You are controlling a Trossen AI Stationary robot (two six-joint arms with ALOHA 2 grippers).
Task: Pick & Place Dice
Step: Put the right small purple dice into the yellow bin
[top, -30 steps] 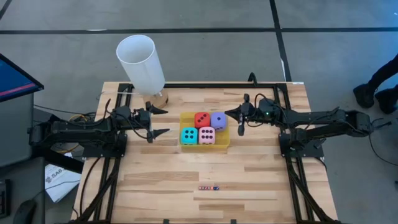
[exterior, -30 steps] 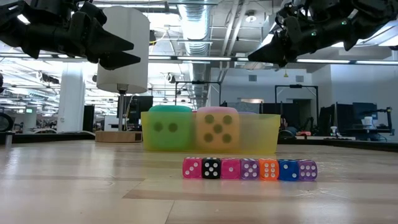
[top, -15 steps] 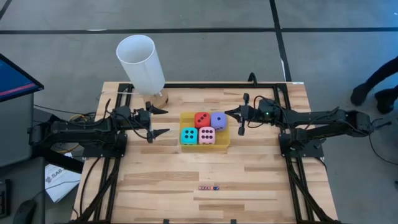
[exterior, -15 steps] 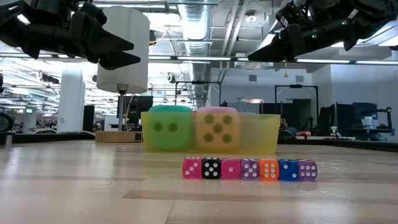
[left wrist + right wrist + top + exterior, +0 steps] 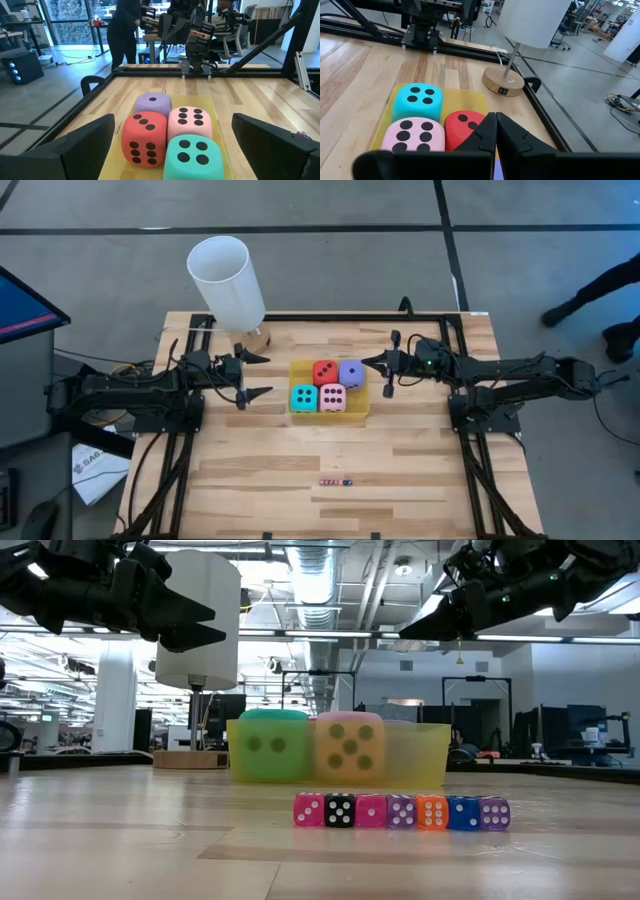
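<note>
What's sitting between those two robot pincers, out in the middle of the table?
A yellow tray holding four soft dice: red, purple, cyan and pink. The high view shows it between the open left pincer and the shut right pincer.

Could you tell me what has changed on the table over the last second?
Nothing on the table has visibly changed. The four dice stay in the yellow tray, the left gripper stays open beside it, and the right gripper stays shut on the other side. Only a person beyond the table has shifted.
</note>
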